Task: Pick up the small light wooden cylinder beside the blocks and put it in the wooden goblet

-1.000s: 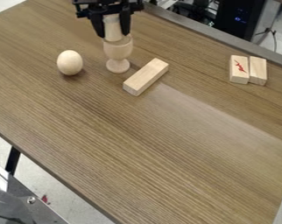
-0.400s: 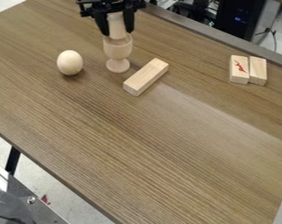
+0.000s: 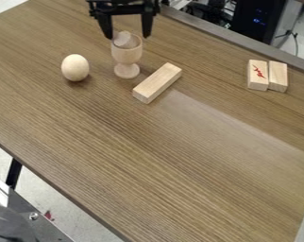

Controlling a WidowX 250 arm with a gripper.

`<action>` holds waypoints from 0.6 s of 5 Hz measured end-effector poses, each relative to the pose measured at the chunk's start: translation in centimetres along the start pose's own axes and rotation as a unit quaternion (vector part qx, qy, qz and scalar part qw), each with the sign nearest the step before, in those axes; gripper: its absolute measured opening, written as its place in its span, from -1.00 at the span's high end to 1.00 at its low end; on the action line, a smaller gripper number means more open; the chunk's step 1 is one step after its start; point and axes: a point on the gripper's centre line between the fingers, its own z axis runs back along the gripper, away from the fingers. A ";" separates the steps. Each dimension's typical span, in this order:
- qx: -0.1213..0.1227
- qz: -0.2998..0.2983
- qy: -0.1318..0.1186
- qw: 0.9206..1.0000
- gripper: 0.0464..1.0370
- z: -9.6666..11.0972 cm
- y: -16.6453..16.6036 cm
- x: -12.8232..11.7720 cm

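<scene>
Spread wide since the earlier frame, the black gripper point(image 3: 127, 36) held nothing and pointed downward at eleven o'clock in the view, above the wooden goblet point(image 3: 127, 57). From the goblet, a long block point(image 3: 157, 82) lay at four o'clock and an egg point(image 3: 75, 67) at eight, while the released peg point(image 3: 123, 38) had dropped to lean inside the goblet

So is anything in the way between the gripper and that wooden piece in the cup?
Nothing visible is: the open gripper hangs just above the wooden piece in the cup. The egg and nearest block lie beside the cup.
</scene>
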 end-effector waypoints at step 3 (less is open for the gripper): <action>-0.013 -0.063 -0.039 0.997 -0.93 2.8 -3.9 1.8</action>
